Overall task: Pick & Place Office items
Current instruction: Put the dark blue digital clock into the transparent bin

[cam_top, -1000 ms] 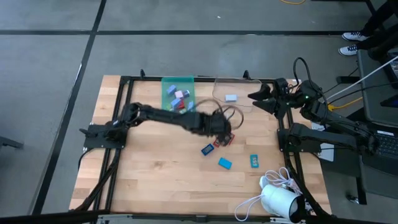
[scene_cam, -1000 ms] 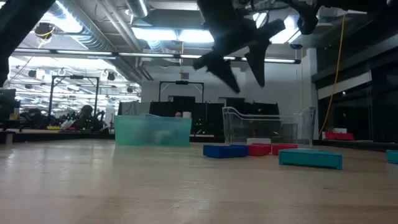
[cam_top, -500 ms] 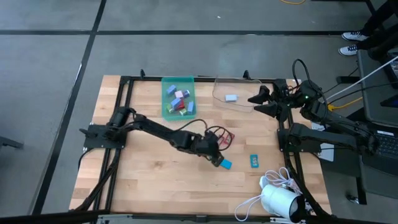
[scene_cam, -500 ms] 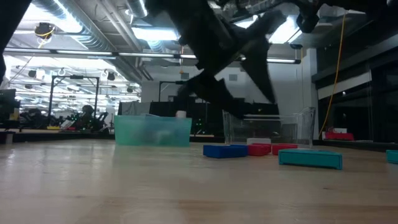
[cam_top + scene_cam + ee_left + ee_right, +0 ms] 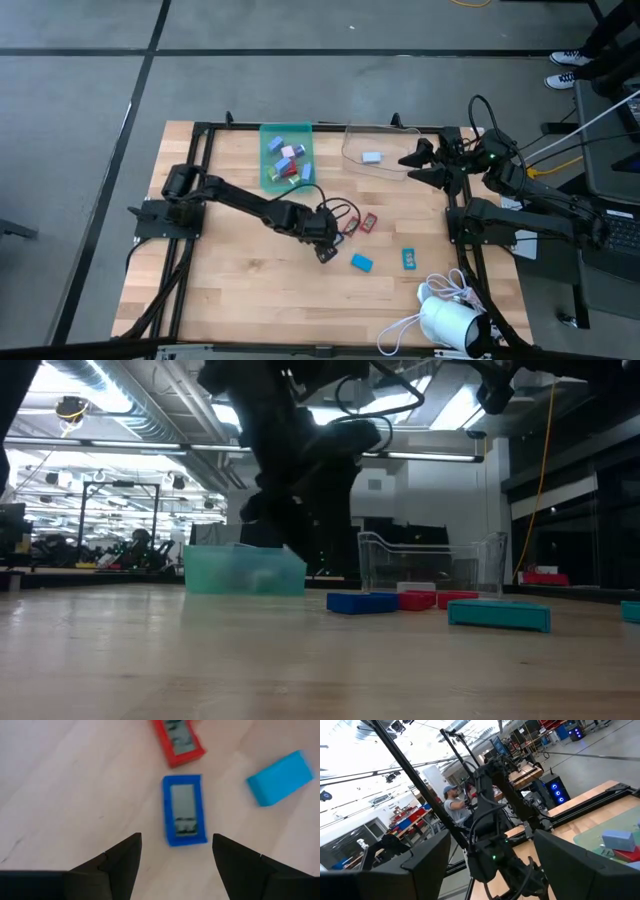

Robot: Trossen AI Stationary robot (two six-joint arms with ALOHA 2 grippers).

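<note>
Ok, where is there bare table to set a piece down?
The left end effector hangs open over the crowded middle: blue piece, red piece, light-blue piece, teal piece. Bare wood lies on the left arm's side, below the teal tray.

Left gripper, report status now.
Left gripper open, empty, poised over the blue piece at mid-table. Red piece and light-blue piece lie close beside it. Right gripper open, waiting by the clear bin.
</note>
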